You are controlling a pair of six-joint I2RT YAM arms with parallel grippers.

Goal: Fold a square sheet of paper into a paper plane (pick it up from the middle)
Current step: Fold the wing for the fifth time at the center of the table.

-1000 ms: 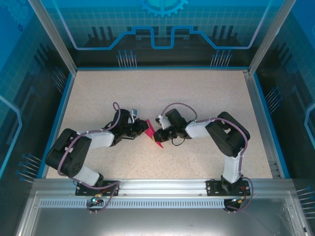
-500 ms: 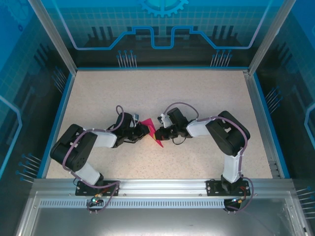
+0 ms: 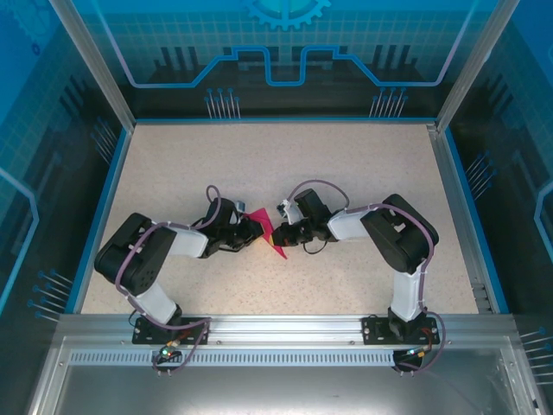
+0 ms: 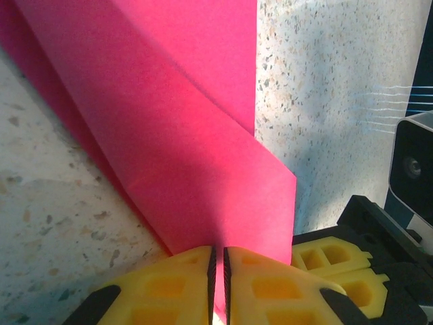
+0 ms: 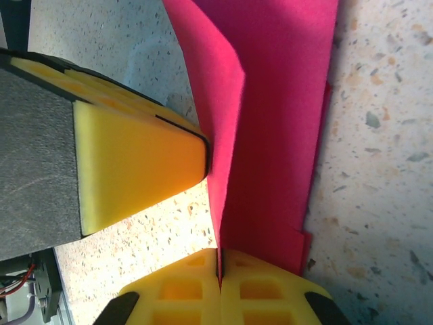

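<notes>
Left arm (image 3: pixel 173 246) has edged inward; left gripper (image 4: pixel 218 261) is closing on, and right gripper (image 5: pixel 220 261) pinches, the half-folded paper (image 4: pixel 203 135) at the centre of the table (image 3: pixel 346 156). The next move probably calls for sharpening a crease.

you had bright, even light over the table (image 3: pixel 173 156), sharp to its edges, with soft shadows beneath both arms (image 3: pixel 354 226). in your left wrist view, glare whitened part of the table, and the yellow pads (image 4: pixel 169 291) blurred up close, the pink paper (image 4: pixel 176 169) shaded beside them.

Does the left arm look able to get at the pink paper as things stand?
Yes, apparently: the left gripper is closing on one edge of the folded pink paper, and the right gripper pinches another edge without blocking it.
</notes>
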